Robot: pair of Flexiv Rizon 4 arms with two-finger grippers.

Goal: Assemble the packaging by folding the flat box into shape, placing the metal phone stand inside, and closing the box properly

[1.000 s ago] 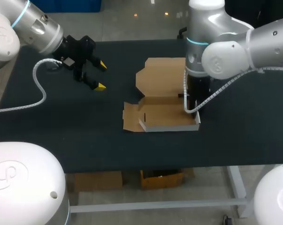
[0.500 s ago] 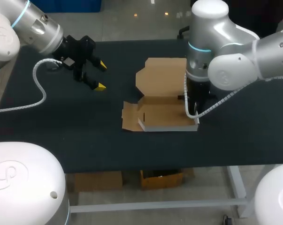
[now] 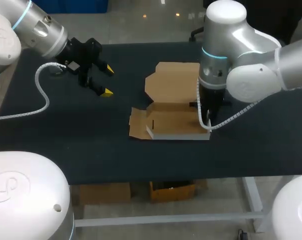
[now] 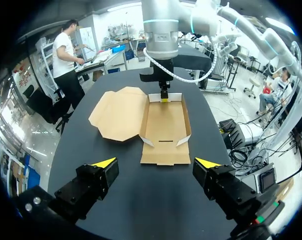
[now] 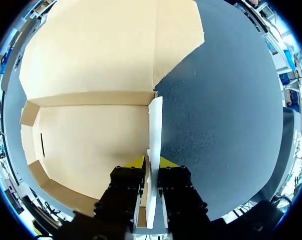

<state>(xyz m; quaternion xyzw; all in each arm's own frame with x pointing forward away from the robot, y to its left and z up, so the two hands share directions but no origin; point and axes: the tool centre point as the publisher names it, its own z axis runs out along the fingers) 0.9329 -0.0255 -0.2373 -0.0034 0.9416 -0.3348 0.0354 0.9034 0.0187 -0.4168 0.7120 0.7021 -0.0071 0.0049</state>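
The dark desk (image 3: 65, 145) carries one thing of the task: a brown cardboard box (image 3: 173, 122), lying near its middle and only partly formed. The silver right arm (image 3: 241, 70) stands over the box's right end, while the silver left arm (image 3: 35, 30) hangs well apart from it, over the desk's left side.

The box's tray is taking shape. In the left wrist view its two long walls and the far end wall stand up around the floor, but the end nearest that camera lies flat as a flap (image 4: 161, 157). The broad lid panel (image 3: 173, 80) lies spread open and flat on the desk behind the tray.

The right fingers (image 5: 136, 162) are drawn narrow, pinching the upright side wall (image 5: 155, 125) from both faces, one tip inside the tray and one outside. The left fingers (image 4: 103, 163) are spread wide and hold nothing, pointing toward the box from a distance.

No metal phone stand shows in any view, so its place cannot be told. By the look of it, the task is in its early part. The folding seems unfinished, with the near flap yet to be raised. The stand has yet to go in and the lid to be closed.
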